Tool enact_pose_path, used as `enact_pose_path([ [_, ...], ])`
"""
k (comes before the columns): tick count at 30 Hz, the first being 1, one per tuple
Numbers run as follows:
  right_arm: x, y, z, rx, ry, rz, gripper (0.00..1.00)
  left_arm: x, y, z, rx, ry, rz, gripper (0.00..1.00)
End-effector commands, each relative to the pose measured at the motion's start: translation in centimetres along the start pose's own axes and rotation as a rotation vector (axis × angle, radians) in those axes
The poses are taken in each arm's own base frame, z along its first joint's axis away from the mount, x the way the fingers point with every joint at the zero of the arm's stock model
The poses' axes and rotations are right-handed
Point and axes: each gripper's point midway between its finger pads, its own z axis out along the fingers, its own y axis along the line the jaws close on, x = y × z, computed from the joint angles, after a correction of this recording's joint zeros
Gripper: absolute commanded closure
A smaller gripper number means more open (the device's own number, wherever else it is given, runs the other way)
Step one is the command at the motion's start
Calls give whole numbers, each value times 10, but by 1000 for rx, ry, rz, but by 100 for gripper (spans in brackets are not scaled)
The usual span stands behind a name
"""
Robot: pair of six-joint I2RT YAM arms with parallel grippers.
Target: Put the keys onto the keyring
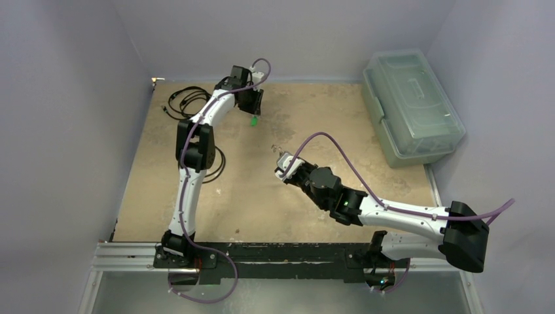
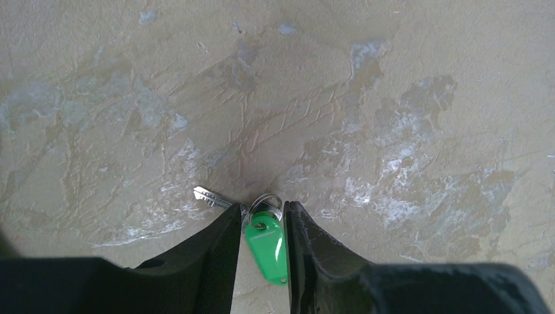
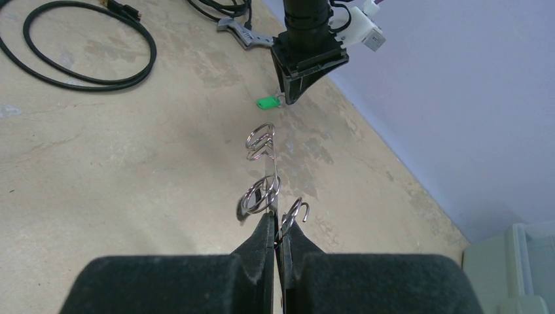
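Note:
A key with a green tag (image 2: 266,243) sits between my left gripper's (image 2: 264,208) fingers, which are still part open around its small split ring; the blade sticks out to the left. From above, the tag (image 1: 252,121) shows just under the left gripper (image 1: 255,104) at the far side of the table. My right gripper (image 3: 276,219) is shut on the keyring (image 3: 275,167), a thin grey loop seen edge-on with small metal rings dangling from it. It holds the keyring above the middle of the table (image 1: 277,149). The blue and dark keys are out of view.
Coiled black cables (image 1: 186,98) lie at the far left, with another loop (image 1: 216,163) beside the left arm. A wrench head (image 3: 242,36) lies behind the left gripper. A clear plastic box (image 1: 411,104) stands at the far right against the wall.

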Motion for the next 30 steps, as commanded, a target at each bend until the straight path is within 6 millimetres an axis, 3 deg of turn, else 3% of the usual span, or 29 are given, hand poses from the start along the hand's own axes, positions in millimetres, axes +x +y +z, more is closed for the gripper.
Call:
enact_pose_path([
  [1, -33, -12, 4, 27, -81, 59, 100, -4, 2, 2, 19, -16, -13, 70],
  [22, -29, -7, 7, 8, -62, 54, 100, 1, 1, 4, 27, -5, -15, 85],
  [30, -29, -7, 7, 7, -59, 55, 100, 8, -2, 9, 50, 2, -19, 79],
])
